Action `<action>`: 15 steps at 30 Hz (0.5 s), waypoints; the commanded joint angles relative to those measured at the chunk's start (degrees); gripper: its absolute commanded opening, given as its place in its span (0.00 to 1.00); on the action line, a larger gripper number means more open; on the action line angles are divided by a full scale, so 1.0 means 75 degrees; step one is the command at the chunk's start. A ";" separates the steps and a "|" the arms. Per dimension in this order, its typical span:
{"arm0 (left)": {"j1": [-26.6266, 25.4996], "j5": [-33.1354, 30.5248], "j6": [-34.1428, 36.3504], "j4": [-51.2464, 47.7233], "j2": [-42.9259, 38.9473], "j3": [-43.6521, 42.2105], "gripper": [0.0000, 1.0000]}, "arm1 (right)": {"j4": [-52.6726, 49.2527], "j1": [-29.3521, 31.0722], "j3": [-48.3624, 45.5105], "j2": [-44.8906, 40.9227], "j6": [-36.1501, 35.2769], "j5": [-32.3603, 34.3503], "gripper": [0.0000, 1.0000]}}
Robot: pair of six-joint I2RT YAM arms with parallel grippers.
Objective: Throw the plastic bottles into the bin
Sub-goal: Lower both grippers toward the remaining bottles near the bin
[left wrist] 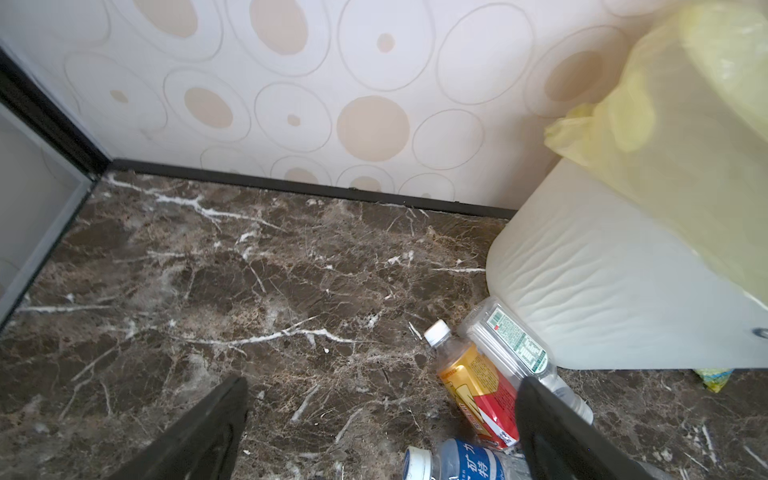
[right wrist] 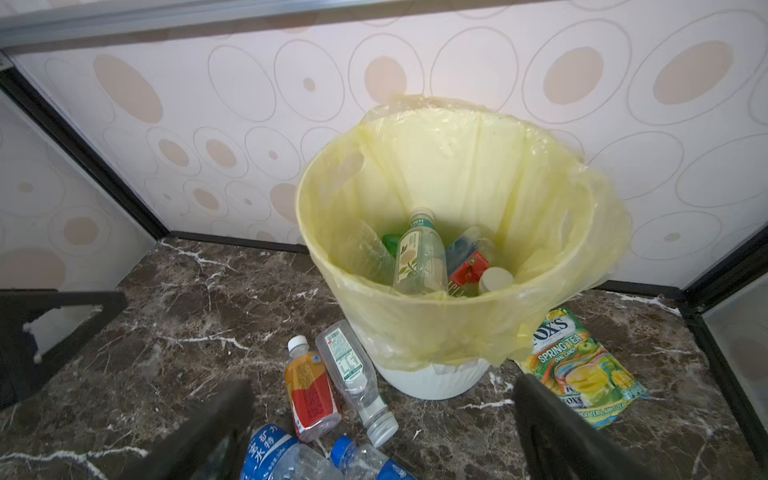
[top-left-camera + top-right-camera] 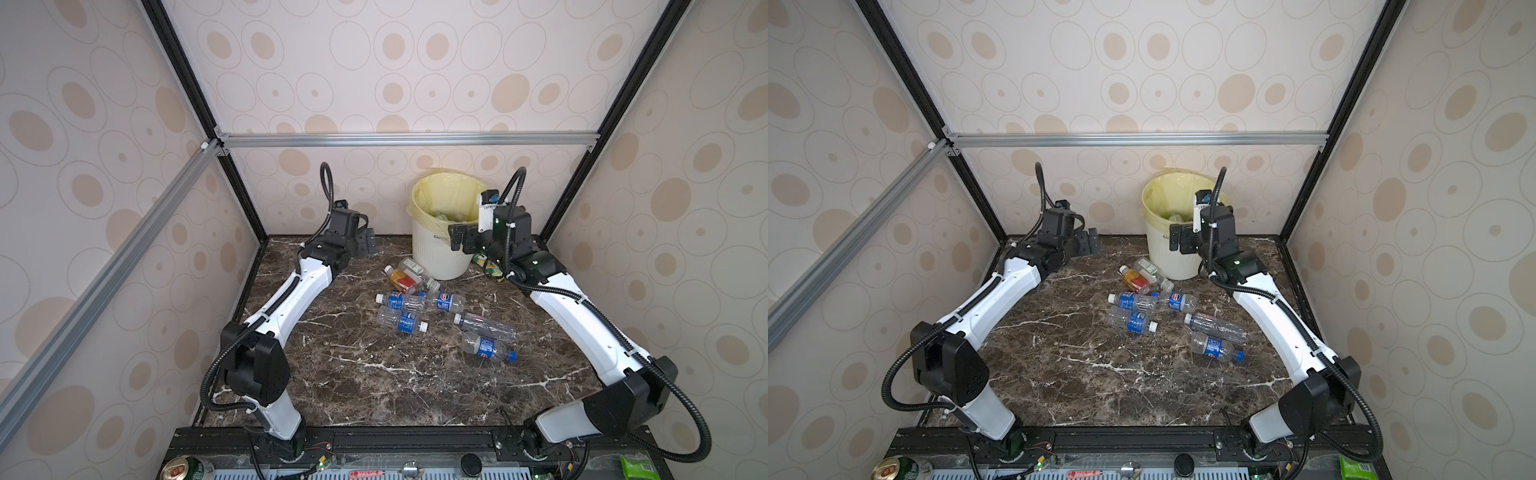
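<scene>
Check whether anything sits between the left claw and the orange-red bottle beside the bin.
Nothing visible does. The left claw is open above the marble, and the orange-red bottle lies uncovered; a clear bottle lies alongside it on the bin side, not in the path.

Bright, even light; soft shadows; wide-angle bending at edges; wrist views blurred up close.
</scene>
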 commanded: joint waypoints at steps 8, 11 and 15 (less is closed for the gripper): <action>0.0198 0.0331 -0.0870 0.2041 -0.1583 -0.2613 0.99 | 0.0891 0.0703 -0.1281 -0.0298 -0.0361 0.0127 1.00; 0.0220 0.1025 -0.0540 0.1689 -0.1579 -0.2518 0.99 | 0.1068 0.0920 -0.1553 -0.0370 -0.0434 0.0169 1.00; 0.0187 0.1820 -0.0902 0.1288 -0.1138 -0.2447 0.99 | 0.1021 0.1101 -0.1717 -0.0394 -0.0462 0.0315 1.00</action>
